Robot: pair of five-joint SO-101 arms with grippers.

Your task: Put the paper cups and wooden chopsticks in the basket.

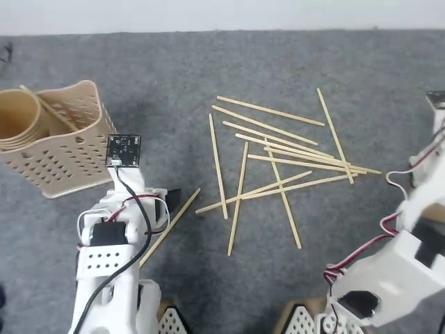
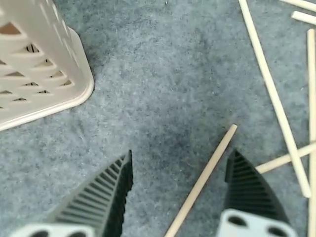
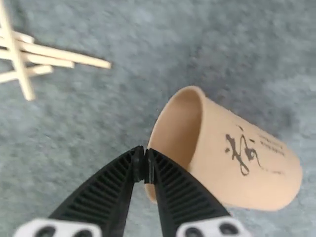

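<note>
A tan slotted basket [image 1: 66,156] stands at the far left with stacked paper cups [image 1: 17,115] and a chopstick [image 1: 50,106] inside. Several wooden chopsticks [image 1: 278,156] lie scattered mid-table. One chopstick [image 2: 202,180] lies on the carpet between the fingers of my open left gripper [image 2: 181,154], just right of the basket's corner [image 2: 74,94]. A paper cup [image 3: 232,158] lies on its side, mouth towards my right gripper [image 3: 144,163]. That gripper is shut, its tips right at the cup's rim, and no rim shows between them.
Grey carpet covers the table. The left arm [image 1: 115,243] stands at the near left and the right arm [image 1: 403,264] at the near right. Ends of a few chopsticks [image 3: 44,57] lie beyond the cup.
</note>
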